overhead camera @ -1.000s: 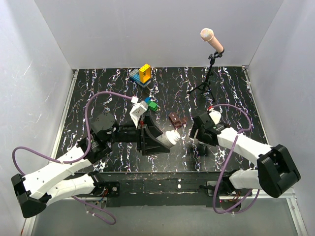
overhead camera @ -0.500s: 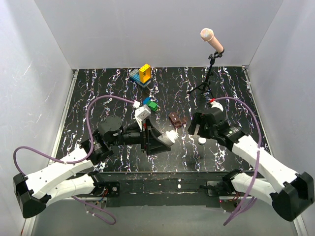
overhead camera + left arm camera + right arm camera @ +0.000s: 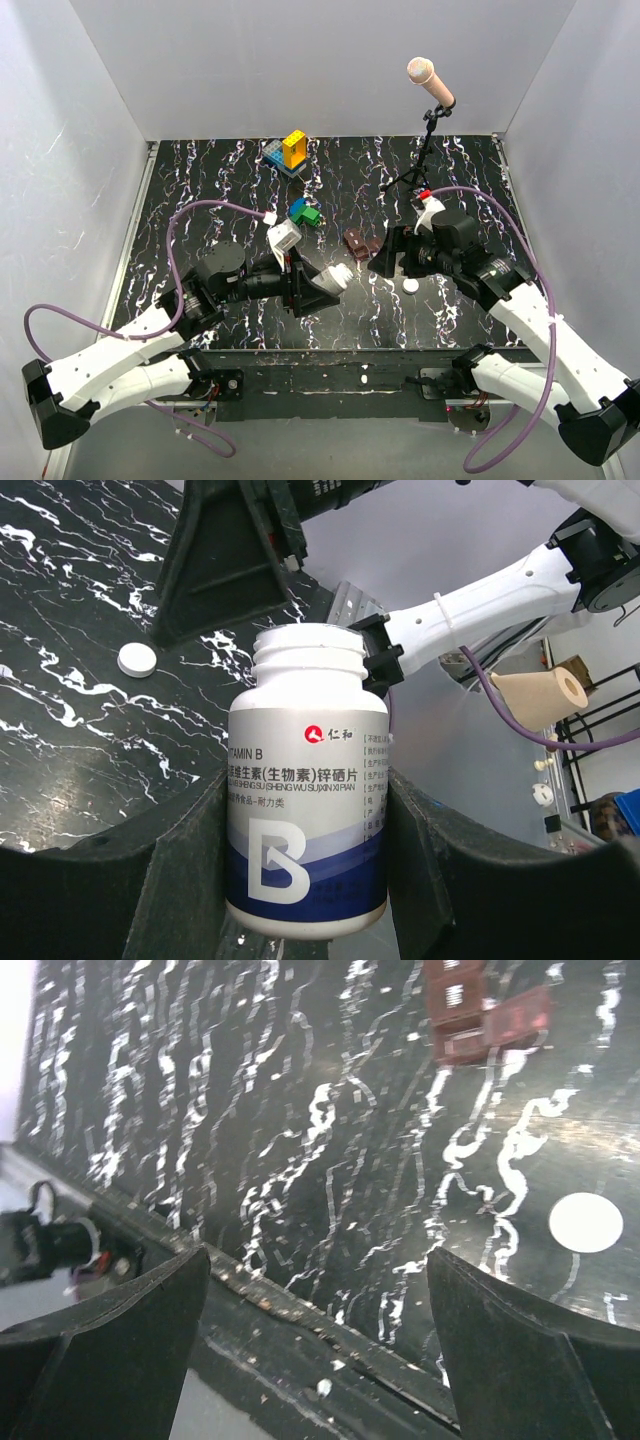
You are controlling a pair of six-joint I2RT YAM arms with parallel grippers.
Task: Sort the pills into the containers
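Observation:
My left gripper [image 3: 322, 284] [image 3: 305, 800] is shut on a white vitamin bottle [image 3: 336, 278] [image 3: 305, 790] with a blue label and an open, capless mouth, and holds it tilted above the table. A white round cap [image 3: 410, 286] [image 3: 137, 659] [image 3: 586, 1222] lies flat on the table. The small brown pill box [image 3: 360, 243] [image 3: 485, 1010] lies just beyond the bottle's mouth. My right gripper [image 3: 384, 260] [image 3: 315, 1260] is open and empty, above the table right of the pill box and apart from the cap. No loose pills show.
Blue, green and yellow toy blocks [image 3: 292, 150] stand at the back, and more blocks [image 3: 305, 212] lie near my left wrist. A microphone on a tripod [image 3: 420, 170] stands at the back right. The table's front edge [image 3: 300, 1320] shows in the right wrist view.
My right gripper rose off the white cap, which stays on the table, and moved back and left toward the pill box. My left gripper shifted slightly with the bottle.

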